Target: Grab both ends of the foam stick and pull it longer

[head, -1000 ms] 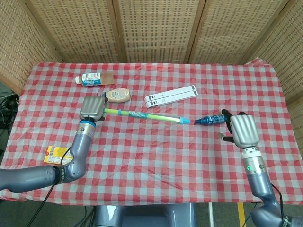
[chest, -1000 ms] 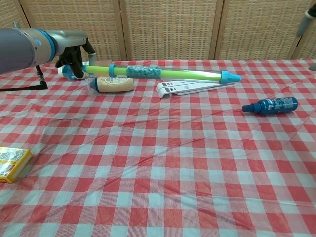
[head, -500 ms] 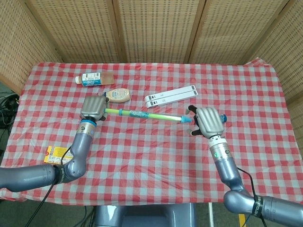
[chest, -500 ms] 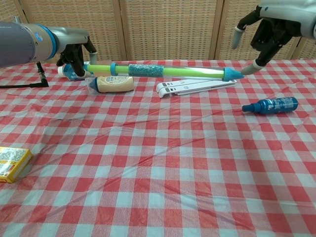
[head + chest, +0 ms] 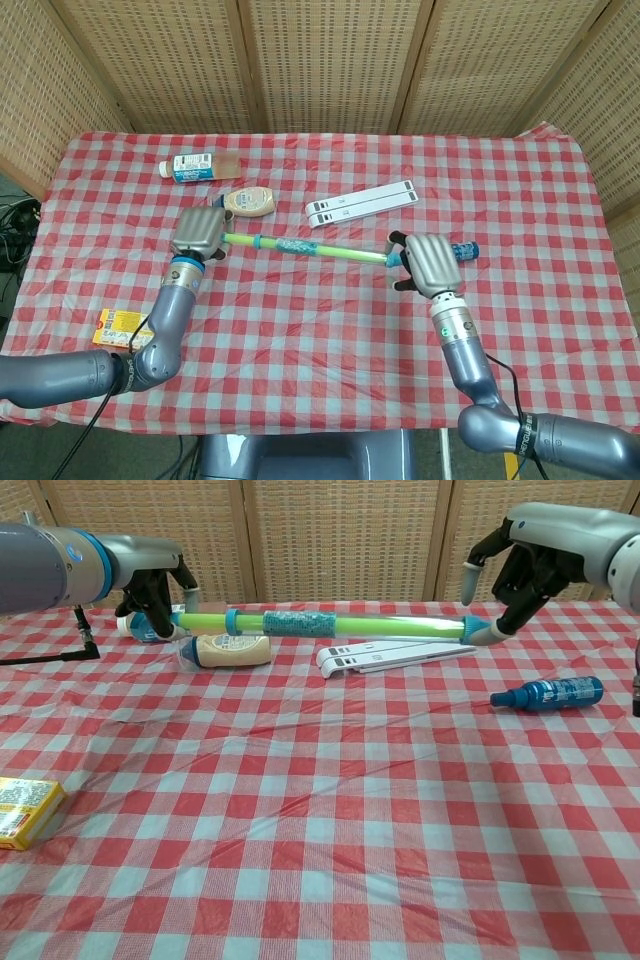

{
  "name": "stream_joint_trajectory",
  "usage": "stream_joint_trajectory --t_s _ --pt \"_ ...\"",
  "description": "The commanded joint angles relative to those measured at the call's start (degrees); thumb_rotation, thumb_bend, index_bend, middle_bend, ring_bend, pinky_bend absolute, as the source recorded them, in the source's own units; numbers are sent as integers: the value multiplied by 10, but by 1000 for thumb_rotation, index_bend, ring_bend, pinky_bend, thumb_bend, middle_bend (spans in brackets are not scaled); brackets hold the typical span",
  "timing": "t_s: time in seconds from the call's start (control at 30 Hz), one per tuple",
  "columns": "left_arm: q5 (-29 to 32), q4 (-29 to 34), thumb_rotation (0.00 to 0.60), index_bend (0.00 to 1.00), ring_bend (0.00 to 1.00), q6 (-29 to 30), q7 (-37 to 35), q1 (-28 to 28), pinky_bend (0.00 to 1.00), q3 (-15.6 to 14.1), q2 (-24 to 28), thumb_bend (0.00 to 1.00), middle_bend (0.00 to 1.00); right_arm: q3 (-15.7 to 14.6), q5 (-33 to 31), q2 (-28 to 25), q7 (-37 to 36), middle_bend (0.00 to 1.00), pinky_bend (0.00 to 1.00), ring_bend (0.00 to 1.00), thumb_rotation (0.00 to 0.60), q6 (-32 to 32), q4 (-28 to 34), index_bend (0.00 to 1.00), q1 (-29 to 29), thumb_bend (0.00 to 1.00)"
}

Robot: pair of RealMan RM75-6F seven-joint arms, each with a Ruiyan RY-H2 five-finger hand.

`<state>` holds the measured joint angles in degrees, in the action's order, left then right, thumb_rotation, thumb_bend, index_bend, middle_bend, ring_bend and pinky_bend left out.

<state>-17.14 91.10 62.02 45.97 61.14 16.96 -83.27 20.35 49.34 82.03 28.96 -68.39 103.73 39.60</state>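
The foam stick (image 5: pixel 305 248) (image 5: pixel 340 626) is green with blue bands and a blue cap at its right end, and it hangs level above the table. My left hand (image 5: pixel 198 232) (image 5: pixel 152 588) grips its left end. My right hand (image 5: pixel 424 262) (image 5: pixel 518 568) is at the stick's right end with its fingers spread around the blue cap. One fingertip (image 5: pixel 497 634) touches the cap from below, while the thumb stays apart above it. In the head view the cap is mostly hidden by the back of the right hand.
A blue bottle (image 5: pixel 463 250) (image 5: pixel 548 693) lies just right of my right hand. White folded strips (image 5: pixel 360 202) (image 5: pixel 395 657) and a beige squeeze bottle (image 5: pixel 250 201) (image 5: pixel 225 650) lie behind the stick. A white bottle (image 5: pixel 200 166) lies far left, and a yellow box (image 5: pixel 118 326) (image 5: pixel 25 812) lies near the left front edge.
My right hand has come in from the right side of the table to the stick's blue cap. The left hand has kept its hold, and the stick has shifted slightly.
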Motion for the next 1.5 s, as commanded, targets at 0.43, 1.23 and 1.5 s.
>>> stream_joint_trajectory --t_s 0.43,1.23,1.5 --pt "1 7 600 835 850 -5 -7 3 741 -8 5 603 930 -11 7 22 -10 1000 585 1000 600 -10 -29 467 11 360" --pt "-9 14 600 837 849 -9 -30 -2 741 -21 15 604 930 -28 -7 37 -1 1000 585 1000 600 -10 -56 570 20 603" --pt "-13 15 600 838 850 -12 -36 -11 741 -31 24 604 930 -36 -11 34 -1 1000 585 1000 600 -15 -82 571 10 601"
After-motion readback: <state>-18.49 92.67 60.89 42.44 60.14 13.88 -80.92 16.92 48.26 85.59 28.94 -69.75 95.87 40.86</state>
